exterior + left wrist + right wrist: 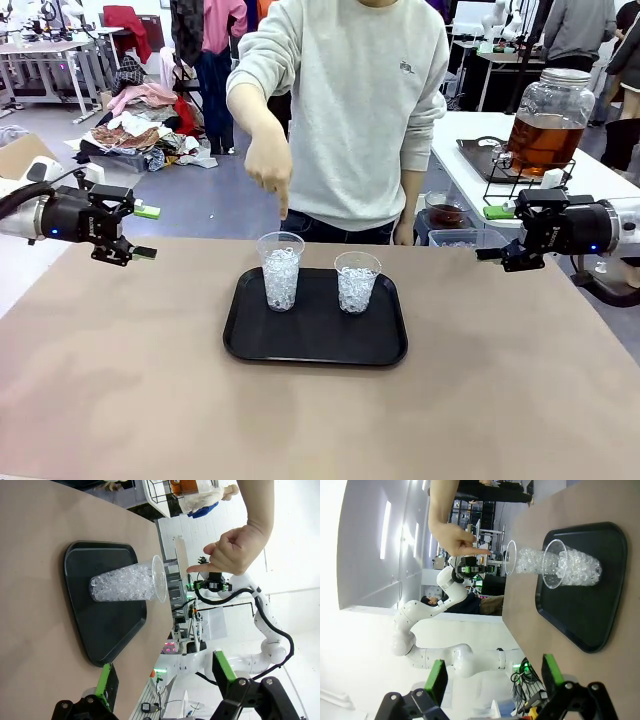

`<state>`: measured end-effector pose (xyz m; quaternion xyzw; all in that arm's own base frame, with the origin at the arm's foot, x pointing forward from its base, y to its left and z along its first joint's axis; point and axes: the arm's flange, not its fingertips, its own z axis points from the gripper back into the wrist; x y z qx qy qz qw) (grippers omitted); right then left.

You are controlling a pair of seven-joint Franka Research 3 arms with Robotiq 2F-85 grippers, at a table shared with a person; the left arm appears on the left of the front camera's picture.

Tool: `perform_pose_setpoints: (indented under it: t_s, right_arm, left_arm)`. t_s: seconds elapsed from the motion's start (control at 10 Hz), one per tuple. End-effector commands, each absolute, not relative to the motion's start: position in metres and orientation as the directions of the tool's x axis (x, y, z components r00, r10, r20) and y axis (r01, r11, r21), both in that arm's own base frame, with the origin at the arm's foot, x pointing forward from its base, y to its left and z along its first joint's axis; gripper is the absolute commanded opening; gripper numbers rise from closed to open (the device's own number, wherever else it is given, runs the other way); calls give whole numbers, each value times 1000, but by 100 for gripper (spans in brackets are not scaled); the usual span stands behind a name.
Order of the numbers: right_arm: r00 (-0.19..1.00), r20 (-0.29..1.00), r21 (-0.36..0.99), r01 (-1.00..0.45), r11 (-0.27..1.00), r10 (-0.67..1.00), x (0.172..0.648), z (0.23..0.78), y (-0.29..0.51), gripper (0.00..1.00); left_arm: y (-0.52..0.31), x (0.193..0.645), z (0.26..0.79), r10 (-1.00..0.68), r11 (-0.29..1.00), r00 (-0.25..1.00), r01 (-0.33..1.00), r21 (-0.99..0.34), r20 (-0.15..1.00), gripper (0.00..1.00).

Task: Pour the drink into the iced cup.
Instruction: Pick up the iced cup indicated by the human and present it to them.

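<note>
Two clear cups of ice stand on a black tray [300, 345] mid-table: a taller left cup [281, 270] and a shorter right cup [357, 282]. A person's hand [270, 165] points a finger down at the left cup. The left wrist view has that iced cup [125, 582] and the pointing hand [235, 550]. In the right wrist view both cups [560, 569] overlap. Amber-brown drink fills a big glass jar [545, 140] on a side table at the back right. My left gripper [145, 232] hovers open at the left, my right gripper [492, 233] open at the right, both with nothing between the fingers.
The person stands at the far edge behind the tray. A small container with something brown [445, 213] sits just beyond the table's far edge, right of the person. Bare brown tabletop [150, 380] surrounds the tray.
</note>
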<state>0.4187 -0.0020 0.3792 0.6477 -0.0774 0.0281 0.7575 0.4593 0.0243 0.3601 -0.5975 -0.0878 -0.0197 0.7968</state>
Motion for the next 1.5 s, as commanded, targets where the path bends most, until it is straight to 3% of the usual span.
perform_pose_setpoints:
  t_s: [0.0, 0.9, 1.1, 1.4]
  right_arm:
    - [986, 154, 977, -143, 160, -63, 418, 379, -3, 100]
    - [986, 154, 977, -143, 160, -63, 418, 379, -3, 100]
    - [986, 154, 977, -143, 160, -63, 418, 379, -3, 100]
    - [986, 154, 977, -143, 160, -63, 418, 379, -3, 100]
  left_arm:
    - [24, 457, 362, 70, 288, 983, 141, -947, 167, 100]
    - [24, 459, 360, 74, 285, 984, 136, -949, 163, 100]
    - [19, 462, 367, 21, 314, 968, 231, -921, 250, 100]
    - [3, 471, 370, -85, 271, 875, 481, -834, 477, 100]
